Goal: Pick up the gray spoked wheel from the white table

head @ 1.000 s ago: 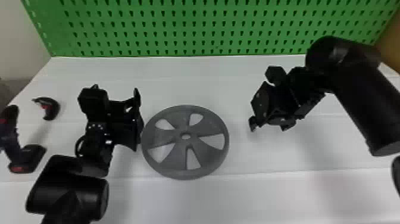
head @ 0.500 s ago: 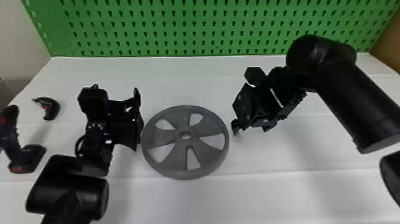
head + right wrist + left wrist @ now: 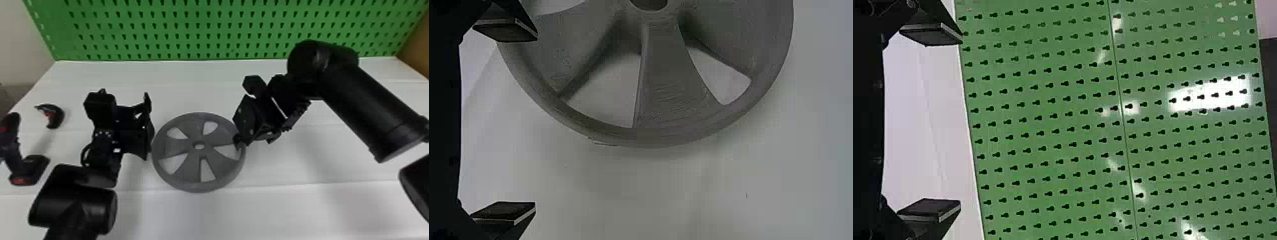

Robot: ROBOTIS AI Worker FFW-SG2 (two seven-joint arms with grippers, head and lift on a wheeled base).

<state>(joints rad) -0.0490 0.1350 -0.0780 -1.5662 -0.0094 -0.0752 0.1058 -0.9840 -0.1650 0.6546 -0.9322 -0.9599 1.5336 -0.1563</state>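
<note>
Nearest, the L arm [image 3: 83, 204] comes in from the bottom edge, head view, w/ the R arm [image 3: 376, 108] reaching in from the R edge. A bit beyond the L arm's near part, a black drill w/ red bits [image 3: 28, 169] lies at the far L, partly cut off by the view's edge. Mid-table is the gray spoked wheel [image 3: 188, 146], flat on the white table [image 3: 271, 207], w/ 5 openings b/w its spokes & a small round hole at the hub. The L gripper [image 3: 148, 127] is just beside the wheel's L side; its own wrist view has the fingers wide apart, nothing b/w them, the pegboard ahead. The R gripper [image 3: 255, 137] is at the wheel's R side, also w/ fingers wide apart & no hold on anything; in its wrist view 1 finger [image 3: 506, 31] overlaps the wheel's rim, the other [image 3: 504, 210] is over bare table. Can't tell if the 1st finger touches the rim. Past the drill, also on the L, is a small curved black tool w/ a red part [image 3: 56, 116]. Farthest back, the green pegboard [image 3: 204, 30] stands upright along the table's far edge, w/ a brown panel [image 3: 415, 51] at its R end.
</note>
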